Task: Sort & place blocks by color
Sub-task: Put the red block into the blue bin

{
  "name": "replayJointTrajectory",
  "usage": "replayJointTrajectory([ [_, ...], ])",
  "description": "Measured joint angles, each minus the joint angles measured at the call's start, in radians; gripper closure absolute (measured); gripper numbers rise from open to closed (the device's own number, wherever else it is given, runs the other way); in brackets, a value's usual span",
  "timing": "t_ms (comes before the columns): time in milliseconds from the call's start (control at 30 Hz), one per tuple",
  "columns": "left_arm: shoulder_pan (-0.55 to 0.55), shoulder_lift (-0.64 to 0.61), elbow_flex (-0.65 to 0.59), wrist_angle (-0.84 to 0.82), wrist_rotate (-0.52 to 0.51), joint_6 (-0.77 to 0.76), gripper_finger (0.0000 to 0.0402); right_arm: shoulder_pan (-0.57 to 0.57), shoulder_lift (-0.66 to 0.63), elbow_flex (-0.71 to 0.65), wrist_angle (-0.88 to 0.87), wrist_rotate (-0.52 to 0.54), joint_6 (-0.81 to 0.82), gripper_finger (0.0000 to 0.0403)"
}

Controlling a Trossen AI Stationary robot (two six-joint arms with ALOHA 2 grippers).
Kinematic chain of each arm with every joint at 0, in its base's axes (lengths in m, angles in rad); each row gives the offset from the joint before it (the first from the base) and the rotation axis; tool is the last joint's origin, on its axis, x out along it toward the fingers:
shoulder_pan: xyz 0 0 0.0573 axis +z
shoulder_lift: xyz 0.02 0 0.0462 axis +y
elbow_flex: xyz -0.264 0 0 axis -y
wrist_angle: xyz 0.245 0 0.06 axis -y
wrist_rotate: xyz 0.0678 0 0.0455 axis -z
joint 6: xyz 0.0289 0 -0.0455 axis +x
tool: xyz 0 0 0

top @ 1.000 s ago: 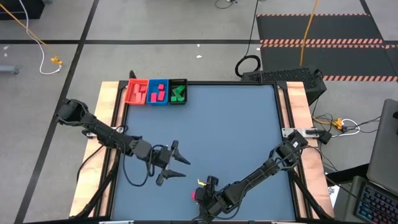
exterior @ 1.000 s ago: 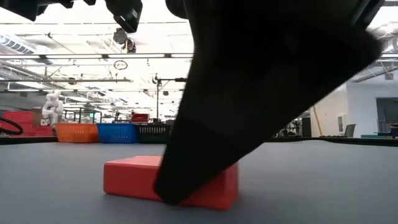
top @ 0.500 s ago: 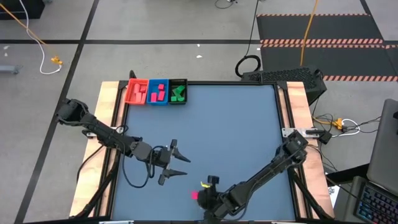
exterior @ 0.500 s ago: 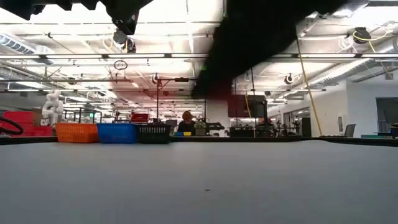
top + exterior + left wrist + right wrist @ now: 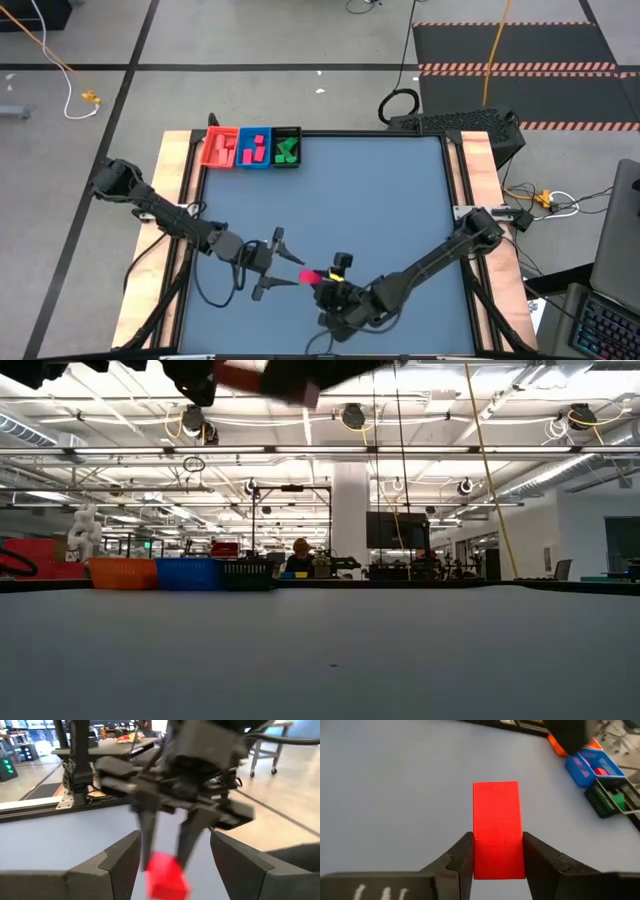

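R gripper (image 5: 318, 278) sits low-centre in the high view, fingers pinched on a red block (image 5: 311, 277); block sticks out past the fingertips toward frame left, off the table (image 5: 380, 200). R wrist view: block (image 5: 497, 827) is a short red bar clamped on both long sides betw. the two dark fingers (image 5: 457, 857), far end projecting forward, blue-grey table surface beneath it, no contact w/ table visible. L gripper (image 5: 283, 265) is just left of the block in the high view, fingers spread wide, holding nothing, tips pointing at the R gripper; near but apart from the block. L wrist view: block (image 5: 166, 876) shows low centre betw. the L fingers (image 5: 120, 860), hanging from the R gripper (image 5: 167, 845) above it. Low view: block only a blurred red patch (image 5: 268, 378) at top edge, well above table. Trays in a row at upper left of table in the high view: red tray (image 5: 207, 148), blue tray (image 5: 243, 149), black tray (image 5: 297, 148), w/ other blocks inside; green one (image 5: 287, 150) in the black tray, pink-red ones (image 5: 256, 146) in the blue tray.
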Motion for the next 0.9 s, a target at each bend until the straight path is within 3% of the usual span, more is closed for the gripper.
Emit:
replayJointTrajectory([
  [233, -0.025, 0.000, 0.000, -0.089, 0.003, 0.052, 0.0160, -0.044, -0.002, -0.032, 0.004, 0.020, 0.013, 0.0279],
  [433, -0.023, 0.000, 0.000, -0.123, -0.148, 0.063, 0.0160, -0.053, -0.003, -0.032, 0.078, 0.016, -0.051, 0.0279],
  [900, -0.024, 0.000, 0.000, -0.178, -0.133, 0.059, 0.0160, -0.057, -0.003, -0.032, 0.114, 0.017, -0.086, 0.0279],
])
